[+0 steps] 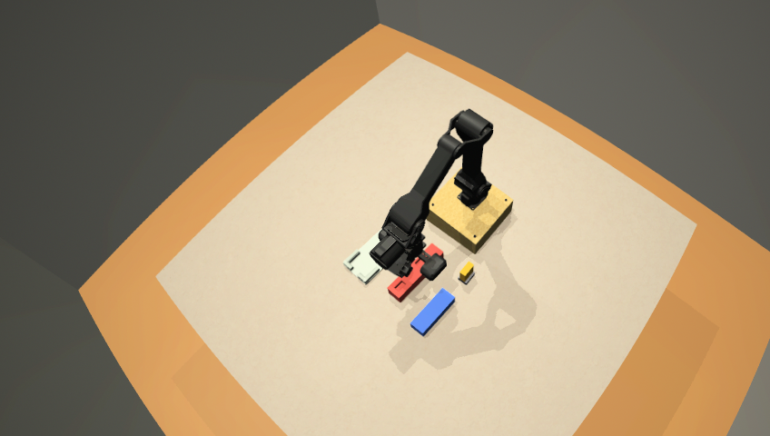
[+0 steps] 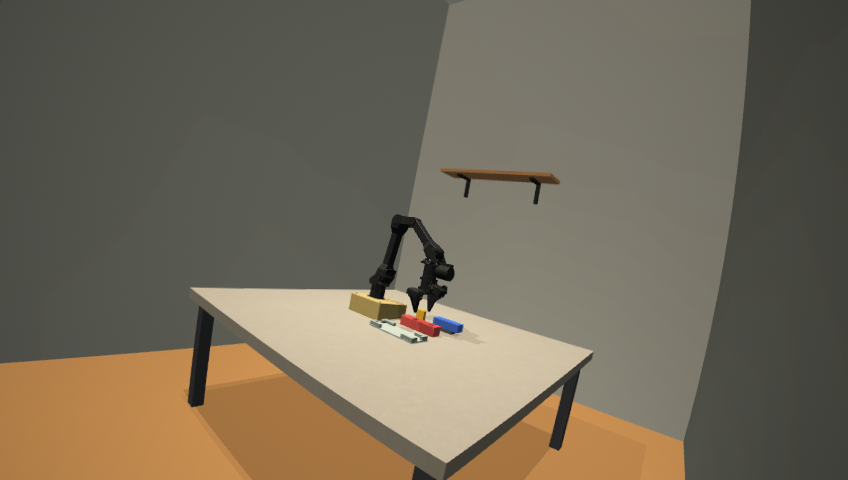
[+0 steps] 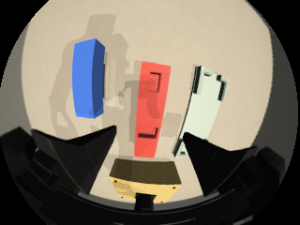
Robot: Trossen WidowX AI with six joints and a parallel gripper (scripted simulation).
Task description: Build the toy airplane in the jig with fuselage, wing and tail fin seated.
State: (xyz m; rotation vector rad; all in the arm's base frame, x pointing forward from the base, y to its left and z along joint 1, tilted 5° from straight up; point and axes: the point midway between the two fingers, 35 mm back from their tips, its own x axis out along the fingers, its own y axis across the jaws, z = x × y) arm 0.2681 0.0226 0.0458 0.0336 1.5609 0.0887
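The red fuselage lies on the table, its two sockets facing up. The pale cradle jig lies beside it, with no part in it. The blue wing lies on the fuselage's other side. The yellow tail fin stands on a small dark base near the robot's base; it does not show in the wrist view. My gripper is open and empty, above the fuselage; the arm hides its fingertips in the top view.
The arm's yellow base block stands close behind the fuselage and the tail fin. A wooden shelf hangs on the wall, far from the parts.
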